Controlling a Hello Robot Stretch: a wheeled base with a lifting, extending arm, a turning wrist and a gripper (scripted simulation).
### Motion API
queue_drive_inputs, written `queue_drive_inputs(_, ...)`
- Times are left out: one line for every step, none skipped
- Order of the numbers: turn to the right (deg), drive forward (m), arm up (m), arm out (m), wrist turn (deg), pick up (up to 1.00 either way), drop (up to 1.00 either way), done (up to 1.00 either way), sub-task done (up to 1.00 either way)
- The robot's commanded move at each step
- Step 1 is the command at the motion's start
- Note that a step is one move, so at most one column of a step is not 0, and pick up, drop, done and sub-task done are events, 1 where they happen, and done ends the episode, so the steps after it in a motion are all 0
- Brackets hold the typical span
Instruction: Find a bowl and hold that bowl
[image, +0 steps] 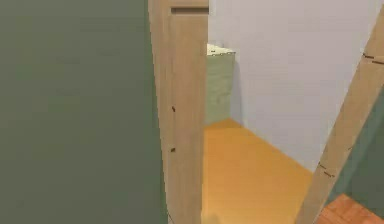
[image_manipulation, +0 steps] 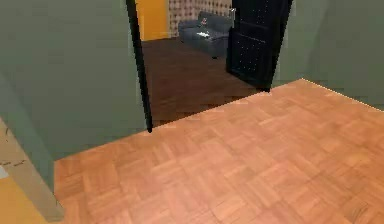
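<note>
Search stage is judged; no grasp is in hand. Where the bowl lies cannot be told, so no bearing from the jaws and no long axis can be given. The state of the jaws cannot be told either.

In the forward view a light wooden door post (image: 185, 110) is met at twelve o'clock, very close, with a dark green wall (image: 75, 110) toward nine o'clock. Past the post, toward one o'clock, an orange floor (image: 245, 165) and a pale green cabinet (image: 221, 80) against a lilac wall (image: 290, 60) are noted. A second wooden post (image: 345, 140) bounds the gap at three o'clock. The gap is judged narrow for the base.

In the arm side view open parquet floor (image_manipulation: 250, 150) is recorded. At twelve o'clock a dark doorway (image_manipulation: 190, 75) leads to a blue-grey fixture (image_manipulation: 207, 35) beside an open black door (image_manipulation: 258, 40). Both rooms are judged worth checking.
</note>
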Motion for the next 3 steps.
queue_drive_inputs(45.0, 0.0, 0.0, 0.0, 0.0, 0.0, 0.0, 0.0, 0.0)
queue_drive_inputs(45.0, 0.0, 0.0, 0.0, 0.0, 0.0, 0.0, 0.0, 0.0)
queue_drive_inputs(45.0, 0.0, 0.0, 0.0, 0.0, 0.0, 0.0, 0.0, 0.0)
